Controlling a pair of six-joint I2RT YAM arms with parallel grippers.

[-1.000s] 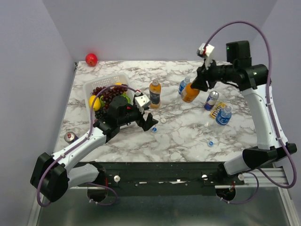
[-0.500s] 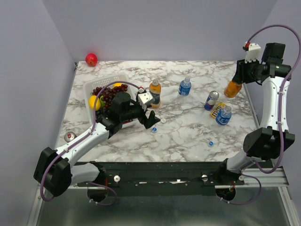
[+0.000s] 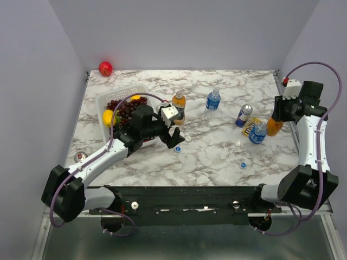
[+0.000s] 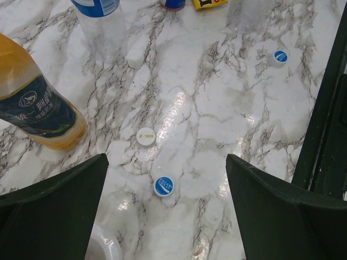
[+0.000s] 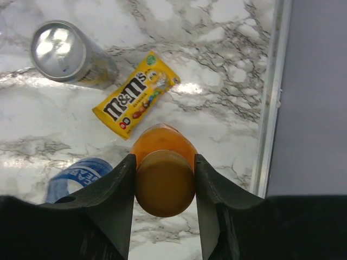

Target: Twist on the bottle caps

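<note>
The left gripper (image 4: 165,165) has barely edged forward, jaws wide apart, with the white cap (image 4: 146,136) and blue cap (image 4: 164,186) lying flat directly below it, left of the worktop's (image 3: 217,151) middle. The right gripper (image 5: 164,172) has swung to the right edge, clamped on a small orange bottle (image 5: 162,142) that seems upright, well apart from those caps.

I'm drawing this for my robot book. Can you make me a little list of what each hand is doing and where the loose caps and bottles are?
Left gripper: open, empty, well above the table
Right gripper: shut on the orange bottle, near the table's right edge
Caps on table: white cap, blue cap, second blue cap
Other bottles: dark-label orange bottle, clear bottle, second clear bottle
</note>
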